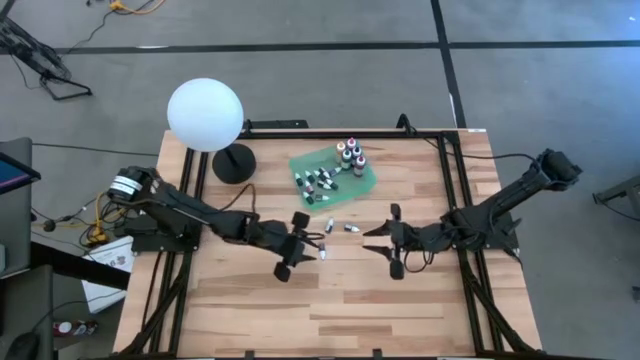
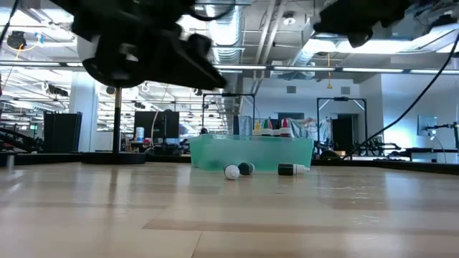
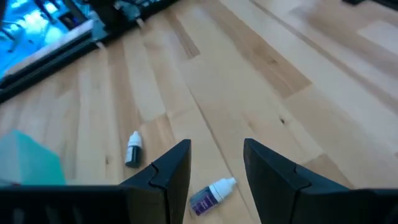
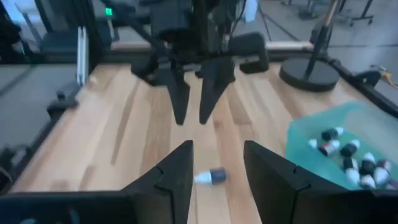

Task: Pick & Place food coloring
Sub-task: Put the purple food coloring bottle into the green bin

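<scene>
Left gripper (image 3: 216, 163) spread over purple dropper bottle (image 3: 212, 194); right gripper (image 4: 217, 163) spread, empty; lying bottle could roll from off-centre pinch

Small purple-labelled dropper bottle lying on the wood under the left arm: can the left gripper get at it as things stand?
Probably yes. The small purple-labelled dropper bottle with a white tip lies flat on the table directly between the open fingers of the left gripper, with bare wood around it and nothing in between. The dark dropper bottle lies well aside.
</scene>
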